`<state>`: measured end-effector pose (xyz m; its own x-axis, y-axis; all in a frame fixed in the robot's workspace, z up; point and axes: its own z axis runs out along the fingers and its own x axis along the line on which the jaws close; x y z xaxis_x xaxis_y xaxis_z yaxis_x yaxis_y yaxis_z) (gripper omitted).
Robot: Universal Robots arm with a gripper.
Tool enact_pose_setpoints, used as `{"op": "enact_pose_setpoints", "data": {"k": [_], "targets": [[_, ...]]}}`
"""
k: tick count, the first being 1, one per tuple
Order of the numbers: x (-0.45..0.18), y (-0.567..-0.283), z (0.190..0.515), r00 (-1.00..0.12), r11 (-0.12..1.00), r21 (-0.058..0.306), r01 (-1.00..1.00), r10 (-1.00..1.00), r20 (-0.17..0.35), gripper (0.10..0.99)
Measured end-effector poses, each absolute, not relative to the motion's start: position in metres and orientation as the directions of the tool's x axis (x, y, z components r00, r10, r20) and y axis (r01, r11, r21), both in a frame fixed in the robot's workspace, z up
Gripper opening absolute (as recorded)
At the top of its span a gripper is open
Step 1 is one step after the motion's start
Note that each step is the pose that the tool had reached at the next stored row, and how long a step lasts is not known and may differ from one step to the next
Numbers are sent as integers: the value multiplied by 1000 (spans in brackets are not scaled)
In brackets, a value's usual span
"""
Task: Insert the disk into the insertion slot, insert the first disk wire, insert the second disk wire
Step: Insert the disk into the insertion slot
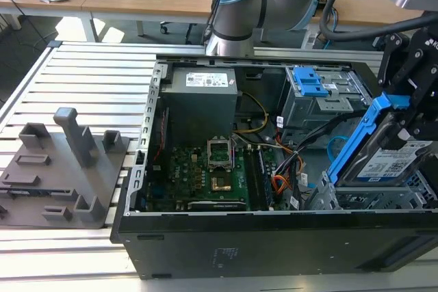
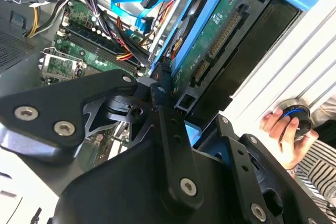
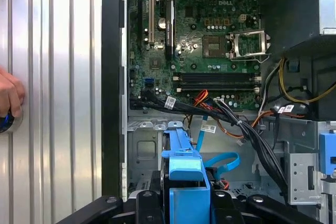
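One pincer [image 1: 404,117] clamps one disk [image 1: 387,163], tilted, at the exterior view's right, above one slot [image 1: 330,197]; one light-blue cable [image 3: 223,160] loops beside it.

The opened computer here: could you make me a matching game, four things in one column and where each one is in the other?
Things:
1. disk
2. insertion slot
3. second disk wire
4. grey fixture block

Places:
A. outside the case, on the slatted table
B. tilted, gripped in the hand
C. curving in a loop inside the case
D. just beneath the tilted disk

Pairs: 1-B, 2-D, 3-C, 4-A
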<state>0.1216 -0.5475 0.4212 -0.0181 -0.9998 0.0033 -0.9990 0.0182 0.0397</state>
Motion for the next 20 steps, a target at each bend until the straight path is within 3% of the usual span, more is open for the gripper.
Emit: {"op": "enact_pose_setpoints", "data": {"k": [20], "targets": [[122, -548, 404, -18, 18, 40, -999, -1000, 3, 365]]}}
